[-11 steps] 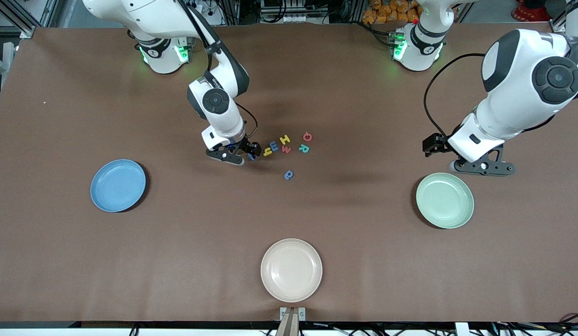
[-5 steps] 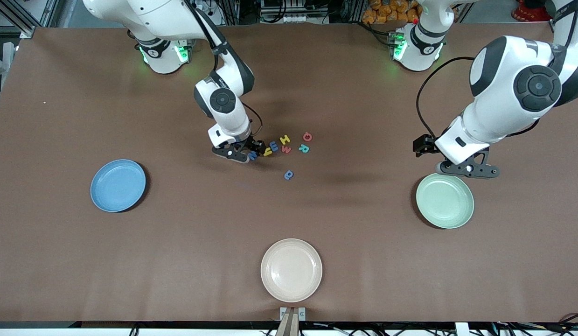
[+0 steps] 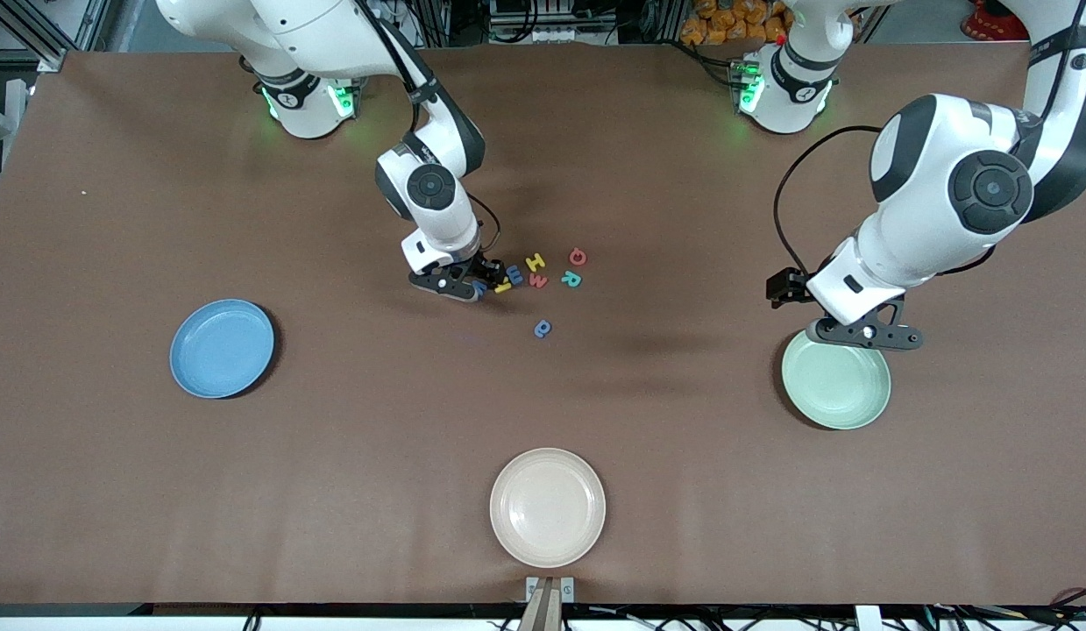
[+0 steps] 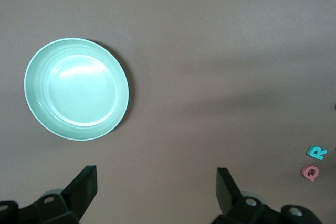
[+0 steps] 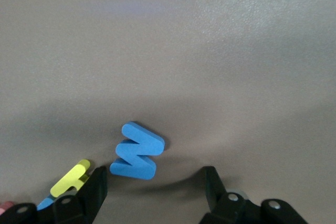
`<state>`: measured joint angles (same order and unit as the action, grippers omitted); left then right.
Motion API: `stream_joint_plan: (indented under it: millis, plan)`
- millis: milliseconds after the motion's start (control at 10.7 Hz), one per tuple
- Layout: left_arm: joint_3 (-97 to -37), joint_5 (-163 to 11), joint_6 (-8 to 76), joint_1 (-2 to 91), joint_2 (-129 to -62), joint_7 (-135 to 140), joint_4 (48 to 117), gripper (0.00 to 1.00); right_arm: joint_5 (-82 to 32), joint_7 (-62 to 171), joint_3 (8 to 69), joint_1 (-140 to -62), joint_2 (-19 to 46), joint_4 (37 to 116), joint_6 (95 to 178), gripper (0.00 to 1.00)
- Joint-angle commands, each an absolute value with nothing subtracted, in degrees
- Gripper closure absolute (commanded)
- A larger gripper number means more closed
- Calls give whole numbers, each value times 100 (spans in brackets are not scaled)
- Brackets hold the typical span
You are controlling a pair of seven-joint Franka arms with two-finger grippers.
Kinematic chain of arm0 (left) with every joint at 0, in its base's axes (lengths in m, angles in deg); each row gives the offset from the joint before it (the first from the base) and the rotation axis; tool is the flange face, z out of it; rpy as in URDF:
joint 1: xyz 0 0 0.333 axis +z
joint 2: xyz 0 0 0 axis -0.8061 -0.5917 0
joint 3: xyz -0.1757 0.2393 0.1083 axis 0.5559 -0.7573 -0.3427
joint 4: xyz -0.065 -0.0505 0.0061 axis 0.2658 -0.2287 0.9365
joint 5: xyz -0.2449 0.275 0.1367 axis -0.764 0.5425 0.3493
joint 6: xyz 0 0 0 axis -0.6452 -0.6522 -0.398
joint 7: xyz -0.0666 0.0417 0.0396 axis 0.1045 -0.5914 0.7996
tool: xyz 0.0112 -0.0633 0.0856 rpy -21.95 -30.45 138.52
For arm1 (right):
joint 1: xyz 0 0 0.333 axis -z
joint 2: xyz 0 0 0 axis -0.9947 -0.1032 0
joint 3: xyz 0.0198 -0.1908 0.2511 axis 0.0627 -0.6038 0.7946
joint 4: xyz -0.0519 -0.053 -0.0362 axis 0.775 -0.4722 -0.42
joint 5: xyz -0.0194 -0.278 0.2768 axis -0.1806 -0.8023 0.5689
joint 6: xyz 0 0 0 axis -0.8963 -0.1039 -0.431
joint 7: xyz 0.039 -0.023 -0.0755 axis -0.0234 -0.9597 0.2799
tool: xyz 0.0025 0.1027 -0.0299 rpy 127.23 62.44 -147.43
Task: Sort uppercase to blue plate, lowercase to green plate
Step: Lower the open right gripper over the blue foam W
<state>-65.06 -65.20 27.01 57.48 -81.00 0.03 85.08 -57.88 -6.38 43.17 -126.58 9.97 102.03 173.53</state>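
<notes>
My right gripper (image 3: 474,285) is low at the end of the letter cluster, open. The blue W (image 5: 137,152) lies flat on the table just past its tips, within the gap and close to one finger (image 5: 97,187). On that finger's outer side lies the yellow h (image 5: 71,178). In the front view the cluster holds the yellow h (image 3: 504,286), blue E (image 3: 514,274), yellow H (image 3: 535,261), red m (image 3: 538,280), green R (image 3: 571,279) and red Q (image 3: 578,256). The blue a (image 3: 543,329) lies apart, nearer the camera. My left gripper (image 4: 156,182) hangs open and empty by the green plate (image 3: 836,386). The blue plate (image 3: 222,348) is bare.
A cream-white plate (image 3: 548,506) sits near the table's front edge, in the middle. The green plate (image 4: 76,88) holds nothing. The brown table surface is bare between the plates and the letters.
My right gripper has slid toward the letter cluster, bringing the W between its fingers. My left arm has swung over toward the green plate's rim.
</notes>
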Motion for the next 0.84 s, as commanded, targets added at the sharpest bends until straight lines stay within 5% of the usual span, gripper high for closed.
stream_joint_plan:
  millis: [0, 745]
  plan:
    - [-6499, -6418, 2736, 5688, -8147, -70, 8449, 0, -5766, -613, 4289, -12679, 961, 10137, 17394, 20]
    - [-6499, -6409, 3149, 5609, -8454, -79, 8396, 0, -5783, -490, 4263, -12653, 820, 9917, 17350, 32]
